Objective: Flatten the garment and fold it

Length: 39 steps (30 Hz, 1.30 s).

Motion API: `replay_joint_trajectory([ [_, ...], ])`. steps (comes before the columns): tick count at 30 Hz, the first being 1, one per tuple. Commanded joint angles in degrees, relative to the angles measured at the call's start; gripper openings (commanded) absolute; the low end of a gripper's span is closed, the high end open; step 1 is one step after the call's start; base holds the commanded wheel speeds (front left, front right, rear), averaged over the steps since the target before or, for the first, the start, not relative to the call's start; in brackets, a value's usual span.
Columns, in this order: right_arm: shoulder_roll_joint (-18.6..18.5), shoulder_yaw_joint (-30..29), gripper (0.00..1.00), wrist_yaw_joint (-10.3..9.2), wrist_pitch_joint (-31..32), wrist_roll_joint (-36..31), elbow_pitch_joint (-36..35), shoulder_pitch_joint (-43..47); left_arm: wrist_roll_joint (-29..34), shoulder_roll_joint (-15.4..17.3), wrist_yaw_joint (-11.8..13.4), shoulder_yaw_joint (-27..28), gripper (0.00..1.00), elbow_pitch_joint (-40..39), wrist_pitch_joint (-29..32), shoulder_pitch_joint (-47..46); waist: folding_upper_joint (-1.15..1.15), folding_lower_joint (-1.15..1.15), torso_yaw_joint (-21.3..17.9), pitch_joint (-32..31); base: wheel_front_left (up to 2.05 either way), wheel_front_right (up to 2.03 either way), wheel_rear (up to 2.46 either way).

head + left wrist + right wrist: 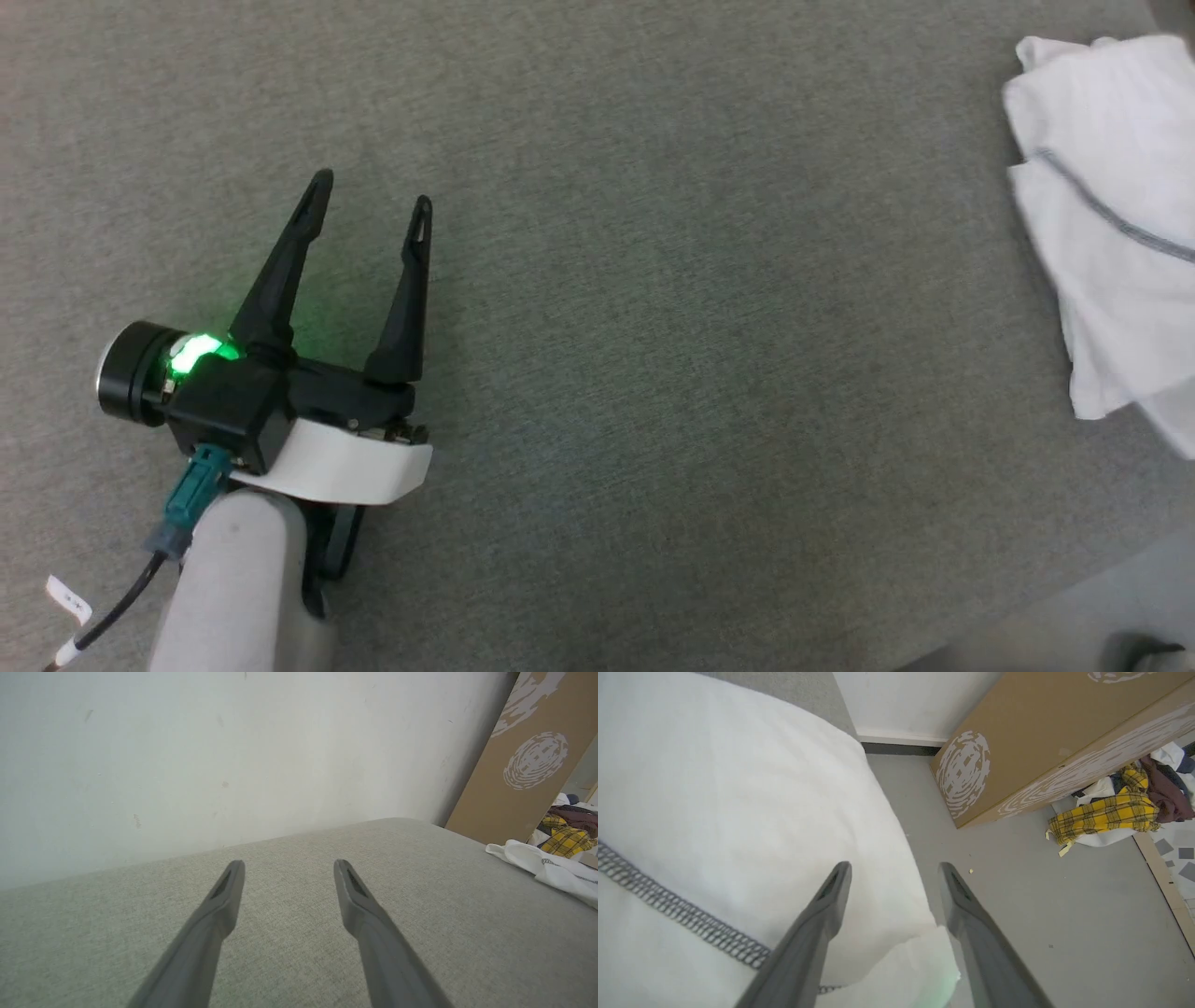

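Head view: my left gripper (372, 189) sits at lower left over the grey upholstered surface (653, 373), jaws spread wide and empty. The garment (1102, 187), a white shirt in a folded bundle, lies at the far right edge, well apart from it. Left wrist view: the same wide jaws point across bare upholstery toward a wall. Right wrist view: my right gripper (894, 865) is over the shirt's edge, jaws wide, gripping nothing, with a grey zigzag seam (668, 905) beside it. The cloth looks thin, light and floppy; I judge a seamed corner the surest hold.
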Motion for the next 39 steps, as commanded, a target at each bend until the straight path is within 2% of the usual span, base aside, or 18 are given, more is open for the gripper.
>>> replay_joint_trajectory([
  [1,-0.45,-2.06,1.0,-0.12,-4.05,-2.74,3.68,-1.28,-0.59,0.12,0.43,0.17,1.0,0.98,-1.03,-0.54,0.0,-0.02,1.43,-1.86,0.0,0.0,0.0],
  [5,-0.94,-4.05,1.0,-0.12,-5.79,-5.23,3.42,0.9,-1.57,-0.73,1.16,0.53,1.0,3.19,-1.95,1.44,0.0,-0.02,2.7,-6.33,0.0,0.0,0.0],
  [11,1.05,-4.53,1.0,-0.12,-5.89,-6.27,-9.91,11.72,-3.33,-2.58,2.54,1.25,1.0,6.05,-2.66,5.89,0.0,-0.02,5.99,-13.92,0.0,0.0,0.0],
  [15,4.91,-4.25,1.0,-0.12,-5.89,-6.22,-19.41,19.92,-4.38,-3.61,3.44,1.99,1.0,6.81,-2.76,8.86,0.0,-0.02,9.21,-17.92,0.0,0.0,0.0],
  [19,10.4,-4.08,1.0,-0.12,-5.87,-6.5,-28.53,27.21,-5.01,-4.33,4.02,2.81,1.0,7.28,-2.78,11.69,0.0,-0.02,12.86,-20.99,0.0,0.0,0.0],
  [25,17.32,-2.63,1.0,-0.12,-2.4,-7.24,-40.23,33.57,-5.1,-4.38,4.47,4.94,1.0,8.35,-2.79,15.15,0.0,-0.02,16.96,-24.09,0.0,0.0,0.0],
  [31,22.78,-0.84,1.0,-0.12,0.17,-8.4,-49.85,38.25,-5.08,-2.78,4.5,8.17,1.0,10.12,-2.79,18.55,0.0,-0.02,19.03,-27.26,0.0,0.0,0.0],
  [39,27.08,-3.0,1.0,-0.12,1.9,-11.04,-56.95,45.54,-6.21,-0.48,3.46,11.28,1.0,11.33,-2.79,23.19,0.0,-0.02,19.98,-31.0,0.0,0.0,0.0],
])
